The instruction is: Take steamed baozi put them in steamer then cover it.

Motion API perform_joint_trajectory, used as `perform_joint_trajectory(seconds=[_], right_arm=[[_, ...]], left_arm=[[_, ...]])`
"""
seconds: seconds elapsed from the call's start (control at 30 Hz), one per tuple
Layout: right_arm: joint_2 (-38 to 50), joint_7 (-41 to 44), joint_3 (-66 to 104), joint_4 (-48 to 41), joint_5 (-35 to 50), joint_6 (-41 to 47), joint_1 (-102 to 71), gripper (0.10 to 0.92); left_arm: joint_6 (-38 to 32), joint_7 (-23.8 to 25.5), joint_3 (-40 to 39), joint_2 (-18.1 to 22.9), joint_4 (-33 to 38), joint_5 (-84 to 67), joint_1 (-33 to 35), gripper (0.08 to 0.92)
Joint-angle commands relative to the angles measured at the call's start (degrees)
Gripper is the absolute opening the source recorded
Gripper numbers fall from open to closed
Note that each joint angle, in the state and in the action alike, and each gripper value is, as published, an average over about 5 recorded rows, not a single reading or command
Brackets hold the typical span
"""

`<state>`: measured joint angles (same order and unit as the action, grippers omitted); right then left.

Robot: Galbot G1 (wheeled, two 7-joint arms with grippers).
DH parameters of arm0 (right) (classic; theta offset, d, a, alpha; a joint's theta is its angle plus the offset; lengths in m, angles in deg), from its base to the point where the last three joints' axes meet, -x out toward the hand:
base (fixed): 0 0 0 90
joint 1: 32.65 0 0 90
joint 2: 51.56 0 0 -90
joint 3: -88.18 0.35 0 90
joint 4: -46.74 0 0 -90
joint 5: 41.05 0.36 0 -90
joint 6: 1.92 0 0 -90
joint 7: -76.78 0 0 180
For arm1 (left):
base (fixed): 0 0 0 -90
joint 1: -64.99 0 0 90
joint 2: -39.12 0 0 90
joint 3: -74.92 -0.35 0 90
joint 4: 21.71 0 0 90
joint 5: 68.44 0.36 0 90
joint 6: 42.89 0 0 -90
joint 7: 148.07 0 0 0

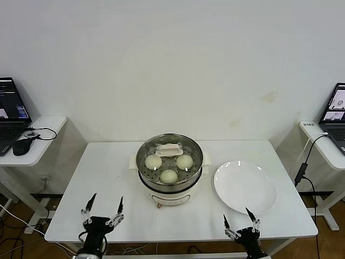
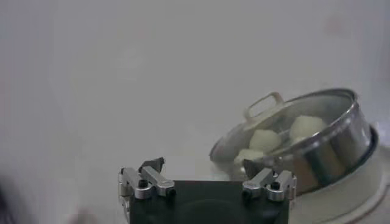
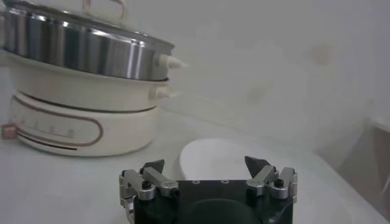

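Note:
The steamer [image 1: 169, 183] stands mid-table, its steel basket on a cream pot base. The glass cover [image 1: 169, 151] with its cream handle lies on top. Through the glass I see three baozi [image 1: 168, 176] inside. My left gripper [image 1: 105, 208] hangs open and empty at the table's front left, well short of the steamer [image 2: 329, 155]. At the front right my right gripper [image 1: 239, 216] stands open and empty, just before the plate. In the right wrist view the steamer [image 3: 85, 91] rises beyond my right gripper [image 3: 204, 165]. The left wrist view has my left gripper [image 2: 201, 164] held high, with cover [image 2: 286, 125] and baozi [image 2: 265, 140] behind it.
An empty white plate [image 1: 245, 187] lies right of the steamer, also seen as the plate [image 3: 213, 159] in the right wrist view. Side desks with laptops [image 1: 9, 113] [image 1: 335, 110] flank the table. A cable [image 1: 303, 162] hangs off the right desk.

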<state>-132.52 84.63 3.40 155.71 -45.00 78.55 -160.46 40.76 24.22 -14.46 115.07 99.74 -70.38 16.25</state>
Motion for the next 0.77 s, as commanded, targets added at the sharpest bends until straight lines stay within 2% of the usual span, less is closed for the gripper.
perform_joint_trajectory(seconds=[0.03,0.47,0.77], right_arm=[[0.6,0.3,-1.0,4.3,0.6,0.7,-4.6,0.823],[1.2,1.7,-2.8,5.2,2.3,2.1,-5.3,0.823],[1.3,1.6,-3.4,5.1,3.0,3.2,-5.4,0.823]], left_arm=[[-7.2,0.7,3.1,1.6,-6.5,-13.7,5.5,0.823],[-7.6,1.0,1.6,3.6,-8.0,-10.5,3.9,0.823],[-7.3,2.0,2.3,2.9,-7.9,-10.0,4.6,0.823]])
